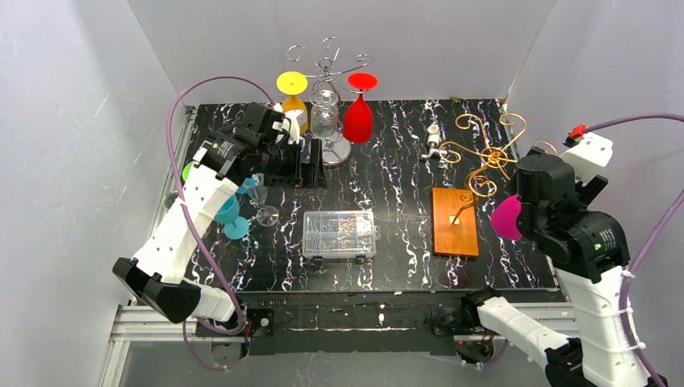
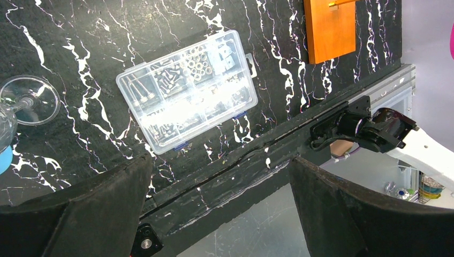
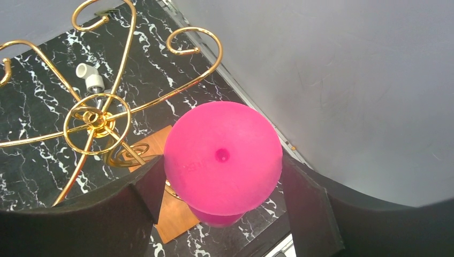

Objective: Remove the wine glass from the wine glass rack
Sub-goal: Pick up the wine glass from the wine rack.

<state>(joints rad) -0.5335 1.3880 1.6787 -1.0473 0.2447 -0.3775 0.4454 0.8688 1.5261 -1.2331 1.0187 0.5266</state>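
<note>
Wine glass point(image 3: 222, 158), pink, pinched at its foot rim by right gripper point(image 3: 222, 179) | foot disc faces the wrist camera, stem and most of bowl hidden behind it | glass off the gold rack point(image 3: 96, 118), just beside it | top view: arm covers half the glass | left gripper point(image 2: 218, 166) spread, holding nothing, above parts box point(image 2: 187, 96)

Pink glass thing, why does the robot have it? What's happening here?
The right gripper holds a pink wine glass between its fingers, beside the gold rack. The glass looks clear of the rack's curled arms. The left gripper is open and empty, near the silver rack, where a yellow glass, a clear glass and a red glass hang.
</note>
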